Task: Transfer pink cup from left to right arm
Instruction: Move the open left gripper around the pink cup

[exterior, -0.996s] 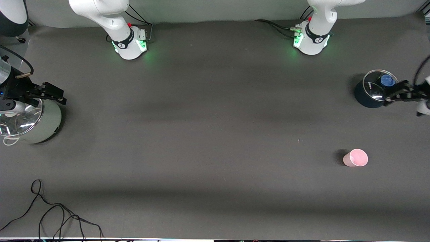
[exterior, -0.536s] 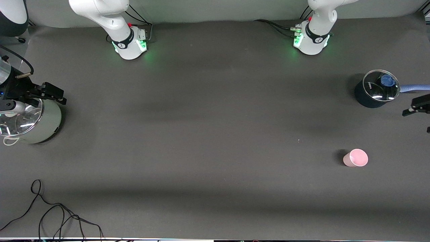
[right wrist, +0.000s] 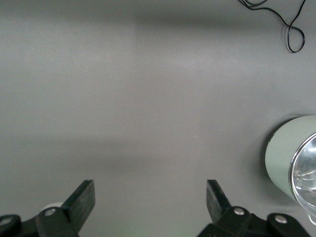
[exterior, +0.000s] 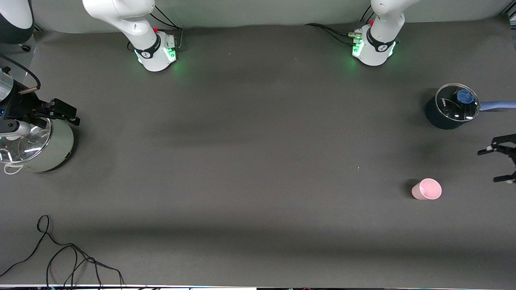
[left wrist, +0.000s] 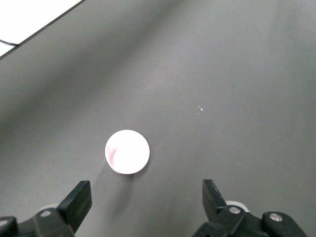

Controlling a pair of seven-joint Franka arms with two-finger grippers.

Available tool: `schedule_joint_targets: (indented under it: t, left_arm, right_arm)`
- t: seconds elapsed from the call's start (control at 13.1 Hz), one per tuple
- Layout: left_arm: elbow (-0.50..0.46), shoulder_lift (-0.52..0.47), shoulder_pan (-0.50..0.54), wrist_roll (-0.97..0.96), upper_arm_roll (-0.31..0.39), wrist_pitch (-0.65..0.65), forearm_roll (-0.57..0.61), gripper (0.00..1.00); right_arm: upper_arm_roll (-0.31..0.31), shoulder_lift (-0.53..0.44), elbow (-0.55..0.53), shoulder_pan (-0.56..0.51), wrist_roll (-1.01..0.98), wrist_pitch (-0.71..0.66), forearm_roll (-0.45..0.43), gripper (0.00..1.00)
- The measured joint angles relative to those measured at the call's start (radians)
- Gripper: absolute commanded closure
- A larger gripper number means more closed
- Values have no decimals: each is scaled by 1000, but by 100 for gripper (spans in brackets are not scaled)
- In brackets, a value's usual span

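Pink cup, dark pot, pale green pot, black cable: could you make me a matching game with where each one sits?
1 pink cup
2 dark pot
3 pale green pot
4 black cable

A under the right gripper
B upright, beside the open left gripper
C at the table's edge nearest the front camera
D has a blue-knobbed glass lid

Pairs: 1-B, 2-D, 3-A, 4-C

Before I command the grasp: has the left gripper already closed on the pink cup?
No. In the left wrist view the left gripper is open, and the pink cup stands upright on the table, apart from both fingers.
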Motion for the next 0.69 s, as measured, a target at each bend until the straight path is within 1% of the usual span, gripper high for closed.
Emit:
schedule_joint_targets:
  t: [0.46, 0.69]
  left_arm:
    - [3, 225, 138, 560, 0, 3, -294, 0]
    - [3, 316, 162, 692, -3, 2, -377, 0]
  right_arm:
    - [0, 0, 0, 0, 0, 0, 0, 0]
    - [0, 0, 0, 0, 0, 0, 0, 0]
